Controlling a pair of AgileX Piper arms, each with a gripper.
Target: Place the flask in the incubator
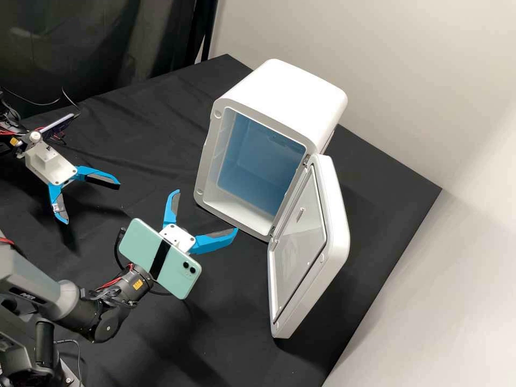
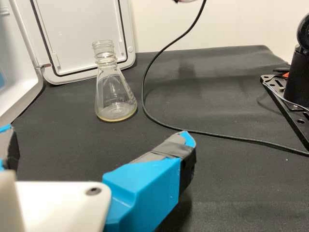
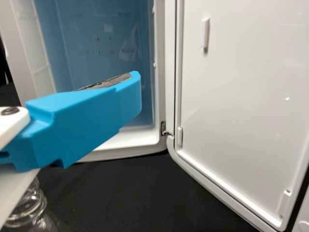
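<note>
your right tool (image 1: 205,212) sits wide, erlenmeyer flask (image 3: 21,212) just beneath it, incubator door (image 1: 317,252) open ahead for loading; left tool (image 1: 90,201) wide too.

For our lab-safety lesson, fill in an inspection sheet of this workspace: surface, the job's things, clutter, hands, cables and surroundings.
Surface: black bench, cloth-covered.
Job's things: clear flask upright on the bench; white incubator, blue inside, its door swung open.
Clutter: nothing seen.
Hands: left hand open, holding nothing; right hand open, before the incubator's opening.
Cables: black cable runs across the bench near the flask.
Surroundings: white wall, black curtain.
</note>
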